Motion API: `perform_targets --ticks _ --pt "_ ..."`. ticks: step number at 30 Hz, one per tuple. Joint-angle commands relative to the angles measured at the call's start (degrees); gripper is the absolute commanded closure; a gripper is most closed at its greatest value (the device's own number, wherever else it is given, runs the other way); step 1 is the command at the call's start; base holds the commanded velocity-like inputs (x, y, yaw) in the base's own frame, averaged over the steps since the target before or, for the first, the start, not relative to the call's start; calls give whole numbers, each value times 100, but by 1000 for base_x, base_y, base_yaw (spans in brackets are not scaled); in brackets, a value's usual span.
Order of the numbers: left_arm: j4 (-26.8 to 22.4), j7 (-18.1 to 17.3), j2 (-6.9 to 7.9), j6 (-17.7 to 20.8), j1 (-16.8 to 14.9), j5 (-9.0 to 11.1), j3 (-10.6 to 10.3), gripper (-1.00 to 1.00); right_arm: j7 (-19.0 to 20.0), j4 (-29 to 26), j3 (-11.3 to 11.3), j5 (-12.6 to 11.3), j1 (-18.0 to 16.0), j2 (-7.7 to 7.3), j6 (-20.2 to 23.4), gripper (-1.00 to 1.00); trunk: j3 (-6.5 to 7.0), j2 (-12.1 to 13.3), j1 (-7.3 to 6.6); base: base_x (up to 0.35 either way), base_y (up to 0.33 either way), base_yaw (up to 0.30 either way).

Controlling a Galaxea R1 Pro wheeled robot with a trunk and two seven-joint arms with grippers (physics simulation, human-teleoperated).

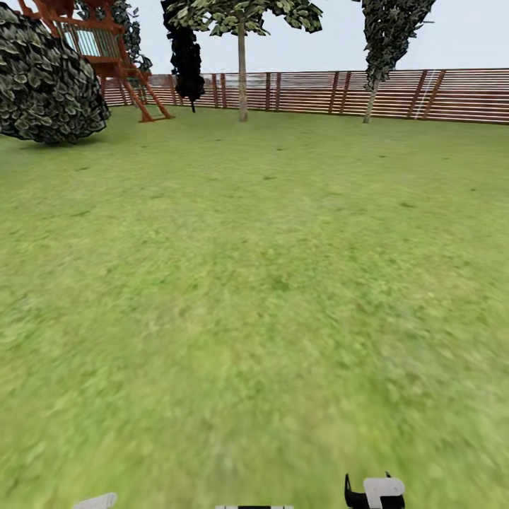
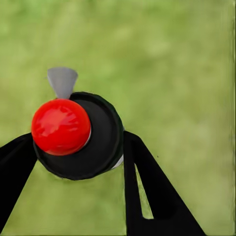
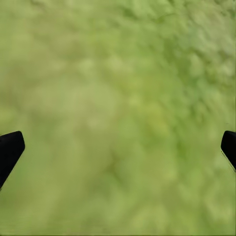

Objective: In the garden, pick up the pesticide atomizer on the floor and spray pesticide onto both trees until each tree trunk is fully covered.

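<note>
Left claw (image 2: 78, 152) clamped on pesticide atomizer (image 2: 78, 135), held over grass (image 2: 187, 59); right claw (image 3: 118, 147) spread apart, aimed groundward.

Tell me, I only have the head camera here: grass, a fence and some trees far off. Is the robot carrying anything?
Observer: Yes. In the left wrist view the left gripper is shut on the pesticide atomizer, a black body with a red cap and a grey nozzle.
Operator: And the other hand?
Observer: The right gripper is open, its black fingertips wide apart, with nothing between them.
Operator: What is under that hand?
Observer: Just blurred green grass, in both wrist views. No mist shows near the nozzle.
</note>
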Motion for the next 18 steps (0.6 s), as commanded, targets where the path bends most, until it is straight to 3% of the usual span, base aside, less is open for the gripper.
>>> perform_targets --ticks 1,18 --pt "0 0 3 -3 0 4 3 100 0 -1 0 0 0 0 0 -100 0 0 0 339 -74 0" --pt "0 -3 -1 -9 0 4 3 100 0 2 0 7 0 -15 0 -100 0 0 0 339 -75 0"
